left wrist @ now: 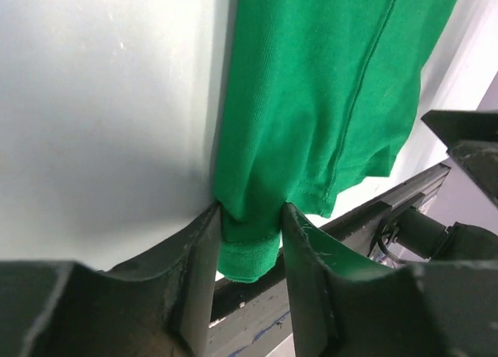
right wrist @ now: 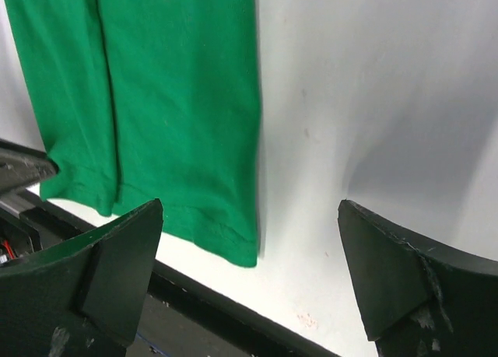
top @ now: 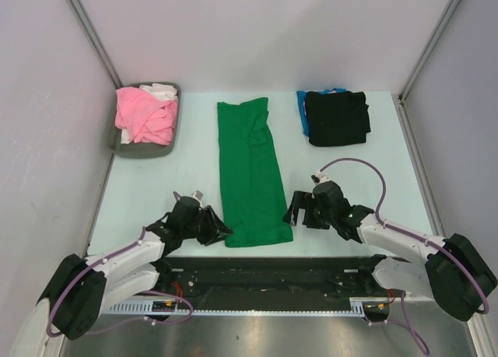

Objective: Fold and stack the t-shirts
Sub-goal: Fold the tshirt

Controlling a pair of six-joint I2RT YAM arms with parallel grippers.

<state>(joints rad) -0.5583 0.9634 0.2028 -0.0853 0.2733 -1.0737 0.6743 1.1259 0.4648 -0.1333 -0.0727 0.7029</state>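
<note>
Green t-shirt [top: 250, 170] lay as long strip on table [top: 179, 178], folded lengthwise. L gripper [left wrist: 250, 225] clamped on its near-left hem corner. R gripper [top: 297, 213] jaws wide apart, just beside near-right corner. Step: gripping hem for crosswise fold. Next, prob.: R needs to clamp too.

Robot lab, enclosed test cell. Pale bench [top: 187, 186] boxed on three sides by blank white panels [top: 264, 30] set in bare metal corner posts [top: 89, 30]. Left arm [top: 124, 260] and right arm [top: 405, 240] bolted side by side to black mounting rail [top: 264, 273] at near bench edge. Purple cable [top: 366, 164] looped loose off right arm. Flat, even lighting. Faint marks on bench top in wrist views.
</note>
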